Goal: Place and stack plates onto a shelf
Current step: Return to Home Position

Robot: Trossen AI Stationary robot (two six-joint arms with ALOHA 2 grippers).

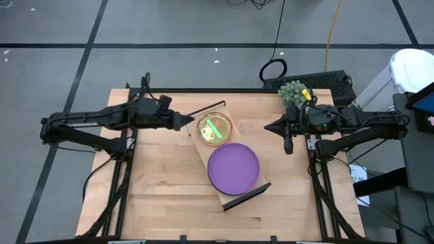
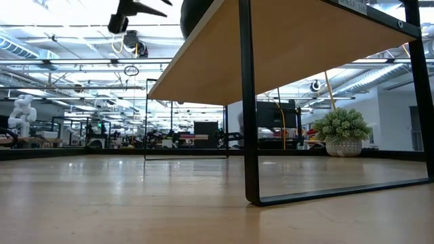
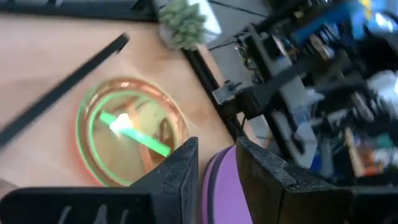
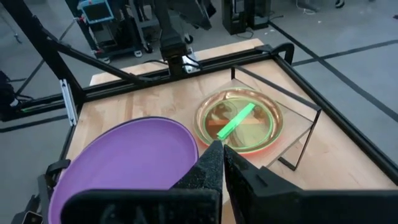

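Top-down view first: the shelf [image 1: 266, 186] sits slanted in the middle of the table [image 1: 163, 196], running from about 11 o'clock to 5 o'clock. The gold plate [image 1: 214, 129] is on the 11 o'clock end, with a reddish rim showing under it, and the purple plate [image 1: 234, 168] is on the 5 o'clock end. The two are touching. The left tool [image 1: 186, 123] is just beside the gold plate at its 9 o'clock. The right tool [image 1: 268, 126] is out at its 3 o'clock, well clear. A plant [image 1: 293, 91] is at the table's 1 o'clock corner.

Low view: the camera looks up under the shelf [image 2: 285, 47], so it mostly shows bare wood and a dark leg. The plant [image 2: 342, 132] is over at 3 o'clock.

Left wrist view: the left tool [image 3: 217, 171] has a narrow gap between its fingers and is holding nothing. The gold plate [image 3: 130, 134] and the edge of the purple plate [image 3: 221, 186] are beyond it.

Right wrist view: the right tool [image 4: 222, 163] is pinched closed and empty, up beside the purple plate [image 4: 130, 162], with the gold plate [image 4: 239, 121] just past it.
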